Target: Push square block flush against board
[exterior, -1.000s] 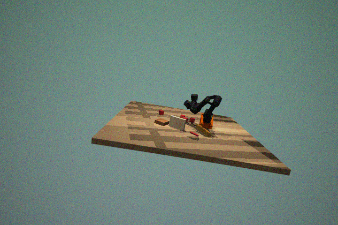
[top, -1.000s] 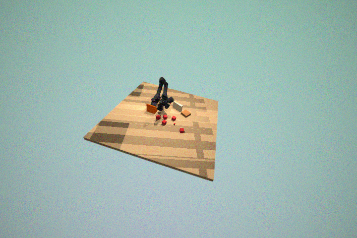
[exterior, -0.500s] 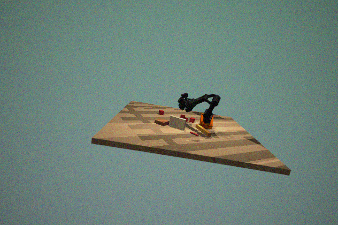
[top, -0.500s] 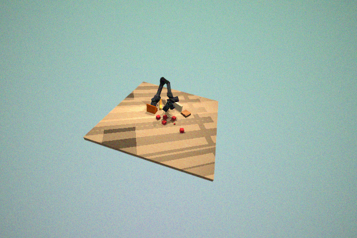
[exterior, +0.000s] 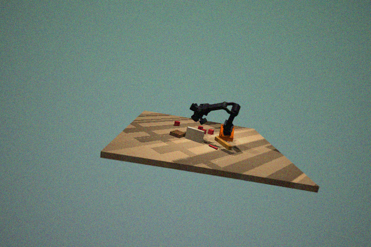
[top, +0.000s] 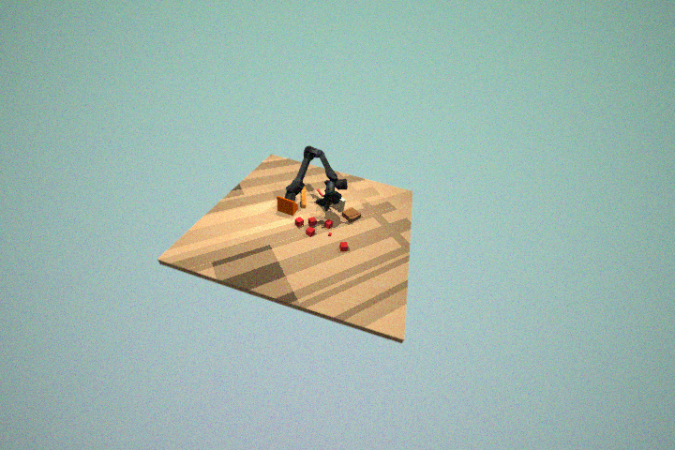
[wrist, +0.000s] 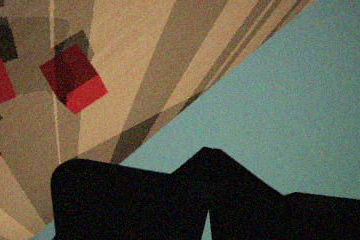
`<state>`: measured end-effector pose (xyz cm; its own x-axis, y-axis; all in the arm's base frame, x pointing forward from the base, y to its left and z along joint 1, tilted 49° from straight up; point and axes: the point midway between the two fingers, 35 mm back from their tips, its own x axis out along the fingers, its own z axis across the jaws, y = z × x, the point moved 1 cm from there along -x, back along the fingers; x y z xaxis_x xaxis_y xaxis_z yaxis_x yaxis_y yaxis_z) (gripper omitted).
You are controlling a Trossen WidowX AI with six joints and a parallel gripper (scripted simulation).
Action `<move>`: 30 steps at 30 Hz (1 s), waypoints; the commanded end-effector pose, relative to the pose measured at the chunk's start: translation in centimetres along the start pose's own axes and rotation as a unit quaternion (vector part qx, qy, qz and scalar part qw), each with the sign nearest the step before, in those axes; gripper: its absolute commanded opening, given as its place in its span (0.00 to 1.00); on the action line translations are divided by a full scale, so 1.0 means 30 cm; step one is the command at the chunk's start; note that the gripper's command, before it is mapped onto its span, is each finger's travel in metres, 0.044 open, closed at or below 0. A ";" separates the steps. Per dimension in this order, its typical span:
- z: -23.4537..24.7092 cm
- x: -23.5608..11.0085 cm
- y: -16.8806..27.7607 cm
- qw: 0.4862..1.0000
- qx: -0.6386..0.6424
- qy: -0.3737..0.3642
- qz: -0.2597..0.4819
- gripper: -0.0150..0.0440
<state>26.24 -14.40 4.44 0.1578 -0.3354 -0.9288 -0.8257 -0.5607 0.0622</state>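
Note:
The square block (top: 351,214) (exterior: 177,133) is flat and brown and lies on the wooden table (top: 317,296) (exterior: 250,165), apart from the other parts. The board (top: 303,198) (exterior: 223,142) is a long yellow plank beside the arm's orange base (top: 287,205) (exterior: 226,134), well away from the block. My gripper (top: 324,202) (exterior: 197,116) (wrist: 209,157) is shut and holds nothing. It hangs in the air over a white upright slab (exterior: 195,134), between block and board, touching neither.
Several red cubes (top: 310,231) (exterior: 176,123) (wrist: 75,77) lie scattered in front of the arm, one (top: 343,246) farther out. A small red stick (exterior: 212,146) lies near the board. The wrist view shows the table's edge (wrist: 188,100) past the cubes.

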 end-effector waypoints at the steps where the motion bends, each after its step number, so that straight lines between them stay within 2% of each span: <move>1: 0.012 -0.042 -0.063 0.997 -0.030 -0.050 -0.044 0.25; 14: 0.055 -0.263 -0.229 0.958 -0.095 -0.197 -0.187 0.25; 30: 0.102 -0.667 -0.363 0.852 -0.125 -0.352 -0.367 0.25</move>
<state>30.40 -0.68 19.10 0.1564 0.5824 -0.7977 -0.5155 -0.6408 -0.5689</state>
